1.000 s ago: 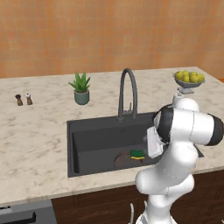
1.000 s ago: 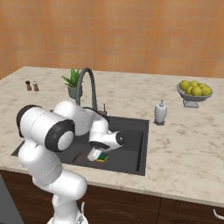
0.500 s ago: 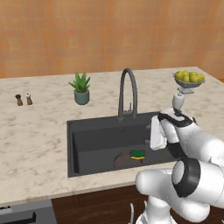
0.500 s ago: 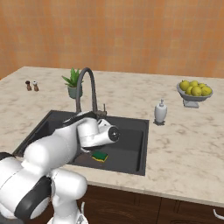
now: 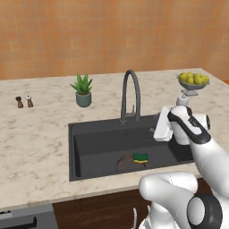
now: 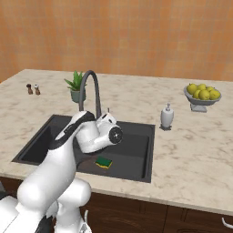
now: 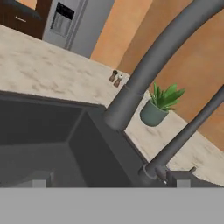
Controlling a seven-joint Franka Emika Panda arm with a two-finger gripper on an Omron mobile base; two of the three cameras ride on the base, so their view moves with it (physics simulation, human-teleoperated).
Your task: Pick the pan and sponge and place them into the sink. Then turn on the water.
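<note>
The sink (image 5: 89, 134) is a dark grey basin set in the counter. In it lies the yellow sponge (image 5: 141, 157) with its green top, resting against the dark brown pan (image 5: 125, 164); the sponge (image 6: 103, 162) also shows beside my arm. My gripper (image 5: 157, 130) hangs over the basin's right part, right of the arched faucet (image 5: 130, 93) and apart from it. In the hand view the gripper (image 7: 109, 181) stands open with nothing between its fingers, facing the faucet (image 7: 153, 65) base and its slanted lever (image 7: 188, 131). The water is out of view.
A potted plant (image 5: 82, 90) stands behind the sink, with salt and pepper shakers (image 5: 24, 101) at the far left. A white soap dispenser (image 6: 167, 117) stands right of the basin. A grey bowl of lemons (image 6: 202, 95) sits at the far right.
My hand has risen from just above the sponge and turned toward the faucet, while the elbow swung low and outward. The sponge and pan lie where they were.
</note>
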